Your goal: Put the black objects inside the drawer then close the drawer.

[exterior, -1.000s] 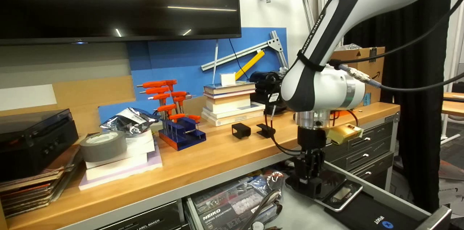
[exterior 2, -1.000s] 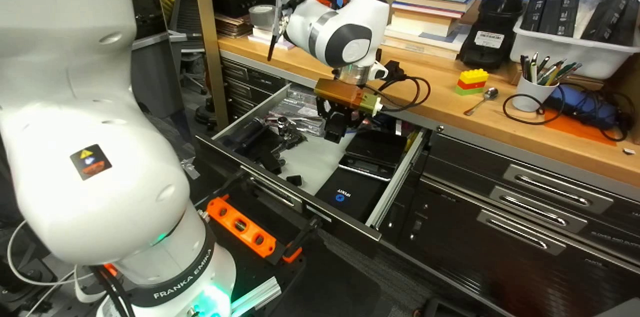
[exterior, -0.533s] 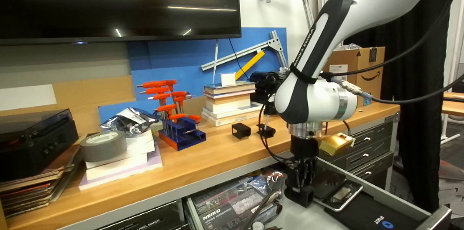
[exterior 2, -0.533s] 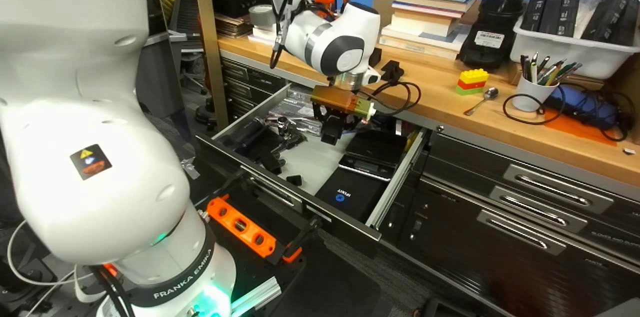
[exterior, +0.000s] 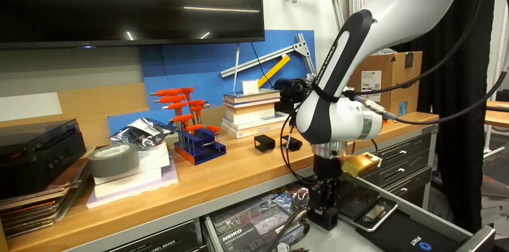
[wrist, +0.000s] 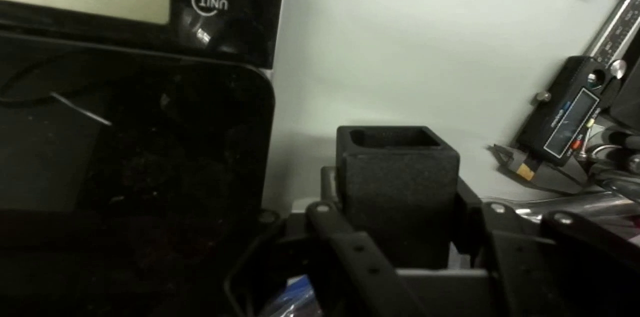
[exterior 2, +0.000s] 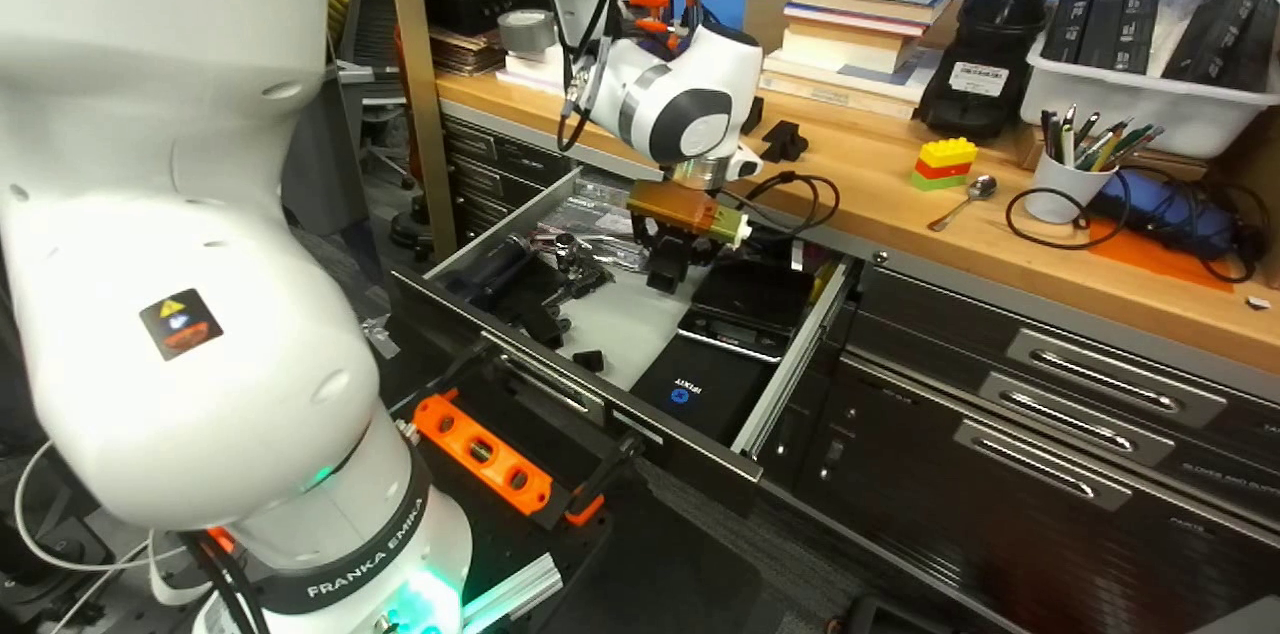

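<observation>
The long wooden-topped table (exterior: 234, 164) takes up much of the room, and the white arm (exterior: 397, 25) bends down in front of it; under the tabletop the wide drawer (exterior 2: 625, 314) stands pulled well out, a stretch of its pale grey bottom bare in the middle; a flat black case (exterior 2: 710, 394) lies toward its front, a scale (exterior 2: 752, 299) just behind that, and digital calipers (wrist: 565, 112) lie well apart from the scale, across the bare stretch.

The tool (wrist: 398, 202) points down into the drawer, its jaws clamped on opposite sides of a hollow black block (wrist: 397, 177); the block is near the scale, over that bare patch, though I can't tell whether it touches bottom; an open-ended black piece (exterior: 264, 143) and a second black piece (exterior: 292, 143) sit near each other on the table, not yet put away.

I'd say the step in hand is placing this one block; the next move calls for easing it down and spreading the jaws without nudging the scale; after that, as I judge it, the two pieces on the table need fetching, and only then should the drawer be pushed home.
</observation>
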